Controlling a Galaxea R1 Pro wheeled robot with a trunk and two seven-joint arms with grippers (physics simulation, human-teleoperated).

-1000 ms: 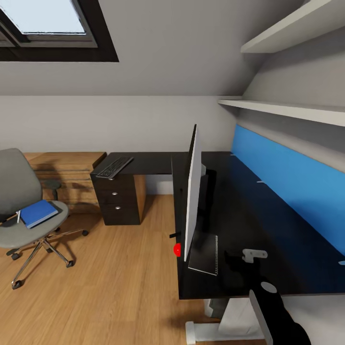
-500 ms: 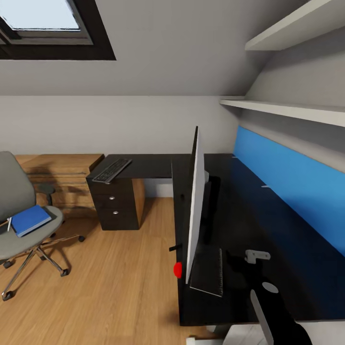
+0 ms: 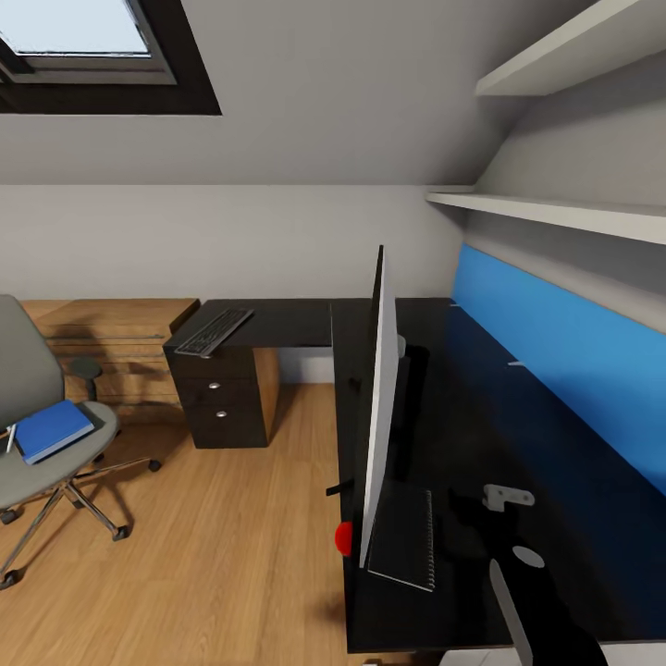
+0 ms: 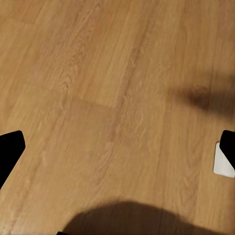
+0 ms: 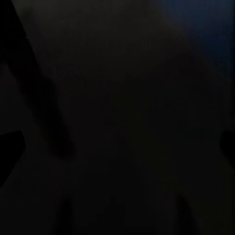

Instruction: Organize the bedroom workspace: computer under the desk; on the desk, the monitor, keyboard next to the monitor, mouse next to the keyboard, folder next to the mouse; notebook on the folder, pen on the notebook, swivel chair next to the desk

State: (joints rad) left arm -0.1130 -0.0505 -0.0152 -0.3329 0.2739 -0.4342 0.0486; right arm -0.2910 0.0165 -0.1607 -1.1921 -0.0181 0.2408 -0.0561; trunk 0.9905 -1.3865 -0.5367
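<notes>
The right gripper [image 3: 504,518] is hovering over the bench [image 3: 481,416], beside the notebook [image 3: 407,541] behind the monitor [image 3: 377,407]; whether it is released, I cannot tell. The keyboard [image 3: 215,330] is lying on the bench's far wing. The folder [image 3: 51,430] is resting on the swivel chair [image 3: 37,407], well apart.

A sloped grey-white ceiling [image 3: 351,102] runs down to a plain pale wall [image 3: 231,240], with a dark-framed skylight [image 3: 88,55] set in the slope and showing bright sky. Two white shelves [image 3: 555,215] are fixed to the side wall — one above the other. The floor [image 3: 213,546] is warm wood planking (its grain is clear in the left wrist view), and a light-wood dresser [image 3: 111,351] stands against the far wall.
</notes>
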